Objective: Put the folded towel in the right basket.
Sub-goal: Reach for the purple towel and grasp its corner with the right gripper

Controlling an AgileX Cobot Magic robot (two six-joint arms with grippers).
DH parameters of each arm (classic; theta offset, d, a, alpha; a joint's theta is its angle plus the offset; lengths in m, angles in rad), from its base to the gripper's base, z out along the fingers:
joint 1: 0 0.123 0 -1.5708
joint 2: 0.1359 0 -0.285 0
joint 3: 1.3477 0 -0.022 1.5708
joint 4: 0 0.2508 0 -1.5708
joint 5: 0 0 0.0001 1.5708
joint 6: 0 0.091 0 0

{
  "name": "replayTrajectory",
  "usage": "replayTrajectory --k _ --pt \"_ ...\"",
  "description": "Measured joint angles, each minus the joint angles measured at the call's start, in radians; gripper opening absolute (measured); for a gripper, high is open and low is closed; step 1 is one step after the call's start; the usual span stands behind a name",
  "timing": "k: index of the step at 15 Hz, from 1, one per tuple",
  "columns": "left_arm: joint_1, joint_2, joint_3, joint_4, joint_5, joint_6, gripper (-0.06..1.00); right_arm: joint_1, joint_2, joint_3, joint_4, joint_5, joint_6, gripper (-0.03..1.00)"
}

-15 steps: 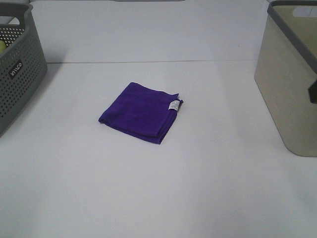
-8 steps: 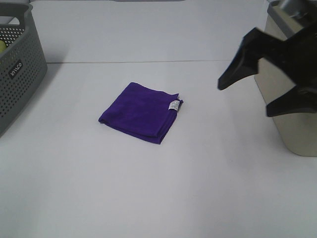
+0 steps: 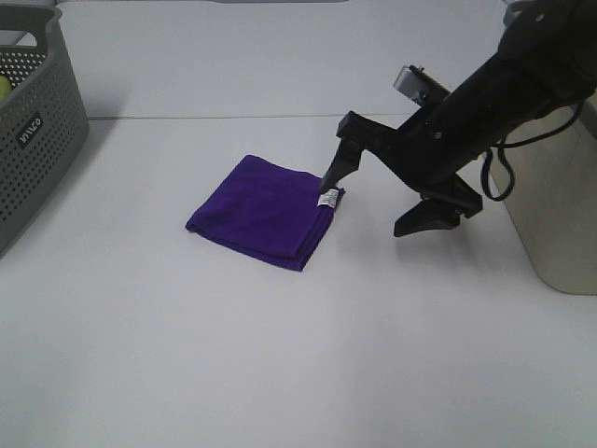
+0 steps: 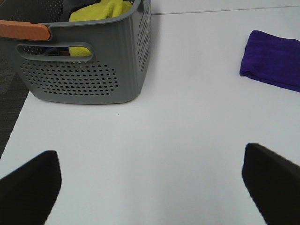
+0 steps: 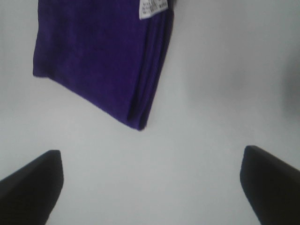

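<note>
The right gripper (image 3: pixel 373 200), jaws spread wide, hangs just beside the towel's (image 3: pixel 264 209) tagged corner, with the towel toward the table's middle.

One towel (image 3: pixel 264 213), two baskets (image 3: pixel 42 140) (image 3: pixel 555 224)

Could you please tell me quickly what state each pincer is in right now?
Left pincer: open, holding nothing.
Right pincer: open, empty, near the folded towel.

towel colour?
Deep purple, with a small white tag at one corner. The folded towel shows best in the exterior high view.
</note>
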Motion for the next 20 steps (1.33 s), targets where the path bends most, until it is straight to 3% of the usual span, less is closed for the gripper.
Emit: replayTrajectory --k 2,8,16,20 --pt "0.0 0.0 0.0 0.0 0.0 0.0 0.99 0.035 0.119 -0.085 0.039 -0.063 -0.002 0.92" --pt "0.0 0.0 0.0 0.0 0.0 0.0 0.99 0.038 0.272 -0.197 0.109 -0.072 -0.028 0.91" --pt "0.0 0.0 0.0 0.0 0.0 0.0 0.99 0.04 0.336 -0.228 0.18 -0.081 -0.041 0.86" --pt "0.0 0.0 0.0 0.0 0.0 0.0 0.99 0.106 0.399 -0.304 0.206 -0.118 -0.021 0.81"
